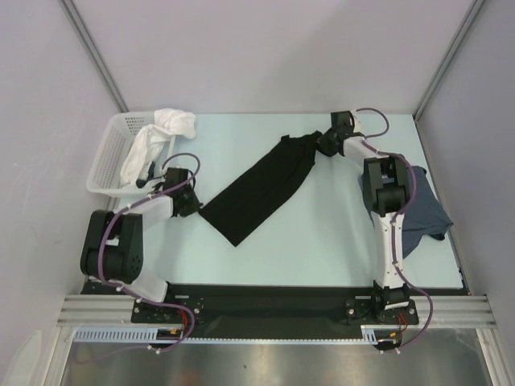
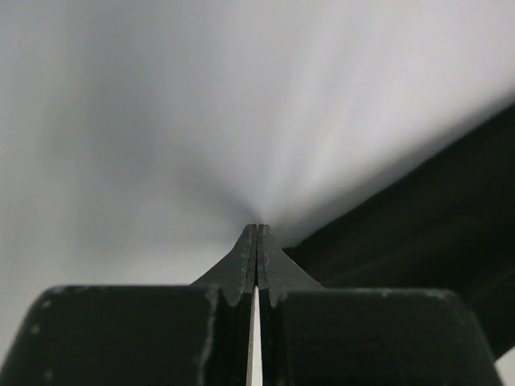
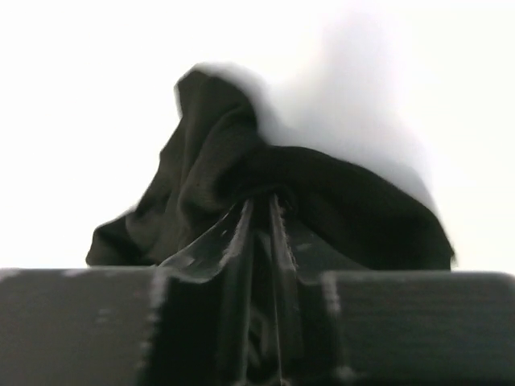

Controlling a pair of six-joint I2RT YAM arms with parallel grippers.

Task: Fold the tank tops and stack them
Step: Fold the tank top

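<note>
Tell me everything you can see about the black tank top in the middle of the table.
The black tank top is plain, soft, matte cloth with no print showing. It lies drawn out in a long slanted strip on the pale table, wide and flat at its near left end and bunched at its far right end. There the right end effector pinches the gathered folds. The left end effector is shut beside the near left corner, with no cloth showing between its fingers.
</note>
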